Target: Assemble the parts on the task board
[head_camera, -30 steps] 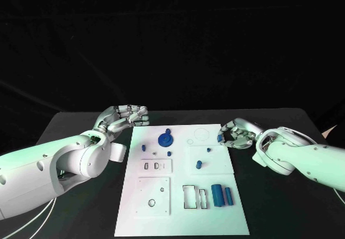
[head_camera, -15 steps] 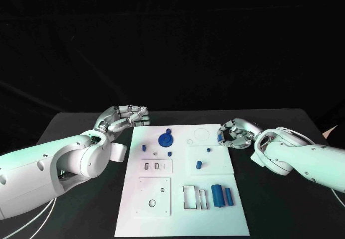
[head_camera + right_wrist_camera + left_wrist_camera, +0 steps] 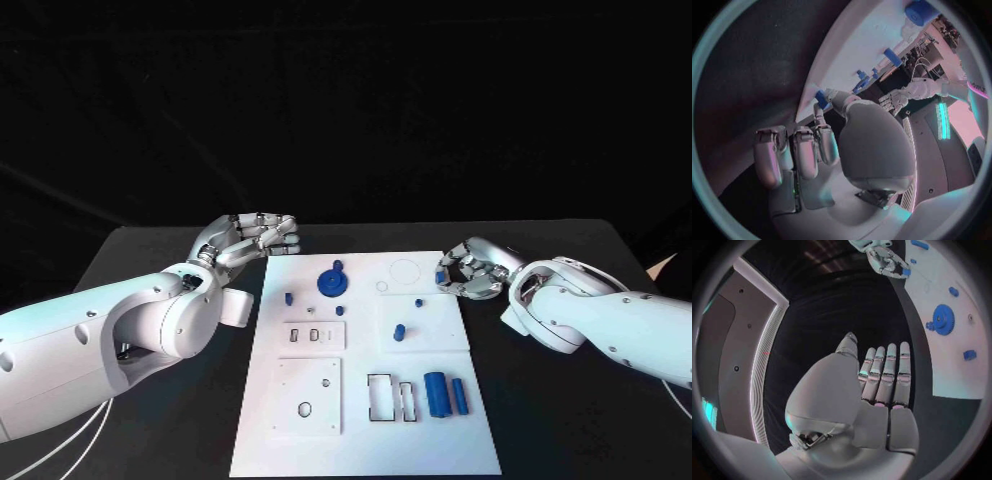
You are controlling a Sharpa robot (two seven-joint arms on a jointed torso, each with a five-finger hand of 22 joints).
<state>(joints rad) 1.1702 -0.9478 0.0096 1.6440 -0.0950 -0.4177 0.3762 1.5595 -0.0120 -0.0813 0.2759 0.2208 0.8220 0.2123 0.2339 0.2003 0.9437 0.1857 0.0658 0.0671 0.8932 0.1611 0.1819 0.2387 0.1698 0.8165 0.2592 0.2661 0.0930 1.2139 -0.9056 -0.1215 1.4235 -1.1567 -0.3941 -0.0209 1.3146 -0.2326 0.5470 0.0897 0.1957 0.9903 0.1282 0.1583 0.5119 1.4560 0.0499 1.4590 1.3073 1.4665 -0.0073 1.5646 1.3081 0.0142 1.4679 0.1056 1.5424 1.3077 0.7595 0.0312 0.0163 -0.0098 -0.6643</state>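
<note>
right robot hand (image 3: pixel 826 130) pinching blue part (image 3: pixel 821 97)

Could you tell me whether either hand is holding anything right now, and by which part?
The right hand pinches a small blue part between fingertips; where on the part cannot be told. The left hand holds nothing.
</note>
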